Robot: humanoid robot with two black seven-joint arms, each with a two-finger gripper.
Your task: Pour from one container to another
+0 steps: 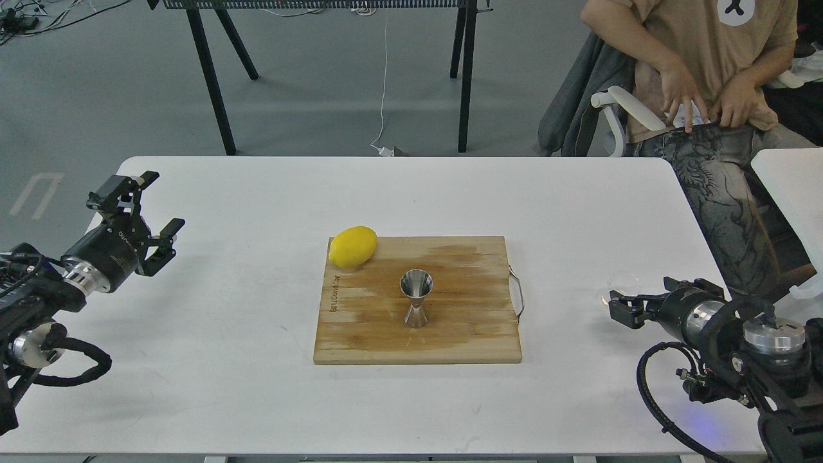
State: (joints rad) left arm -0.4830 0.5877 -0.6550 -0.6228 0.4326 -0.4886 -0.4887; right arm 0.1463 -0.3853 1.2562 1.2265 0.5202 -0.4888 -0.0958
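The clear glass cup [621,285] stands on the white table [257,360], right of the board. My right gripper [645,296] is low at the cup, its dark fingers [627,308] apart and covering the cup's lower part. I cannot tell whether they touch the glass. The shiny steel jigger [416,298] stands upright in the middle of the wooden cutting board [469,334]. At the table's left edge my left gripper [150,207] hovers open and holds nothing, far from the board.
A yellow lemon [352,246] lies on the board's far left corner. A metal handle [517,294] sticks out of the board's right side. A seated person [701,77] is beyond the far right corner, and a second white table [791,180] stands at the right.
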